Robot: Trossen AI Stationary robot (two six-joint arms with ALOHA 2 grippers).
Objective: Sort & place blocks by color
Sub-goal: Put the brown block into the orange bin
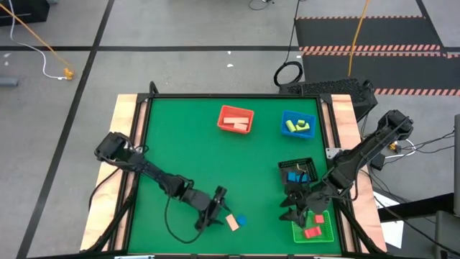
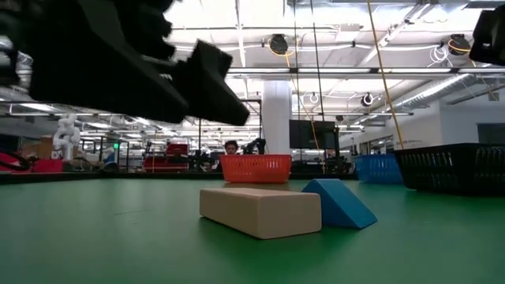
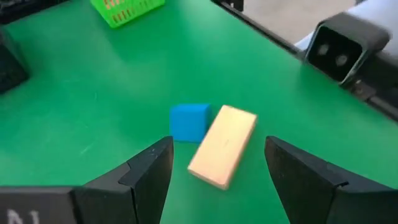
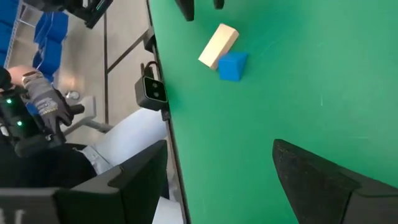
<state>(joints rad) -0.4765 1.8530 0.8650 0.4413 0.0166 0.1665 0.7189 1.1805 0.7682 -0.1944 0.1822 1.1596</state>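
A pale wood bar point(image 3: 222, 146) lies flat on the green table near its near edge, with a blue wedge block point(image 3: 189, 122) touching its side. The low view shows the same bar point(image 2: 260, 210) and wedge point(image 2: 341, 203). My left gripper point(image 1: 215, 210) hovers open just left of them, slanting down, its fingers point(image 3: 149, 171) pointing toward the bar but still short of it and above it. My right gripper point(image 1: 296, 205) hangs open and holds nothing, between the black tray point(image 1: 298, 171) and the green tray point(image 1: 316, 229).
A red tray point(image 1: 236, 119) with pale wood blocks and a blue tray point(image 1: 297, 124) with yellow-green blocks stand at the far side. The black tray holds blue blocks, the green tray red ones. A person's gloved hand point(image 4: 43, 102) shows beyond the table's near edge.
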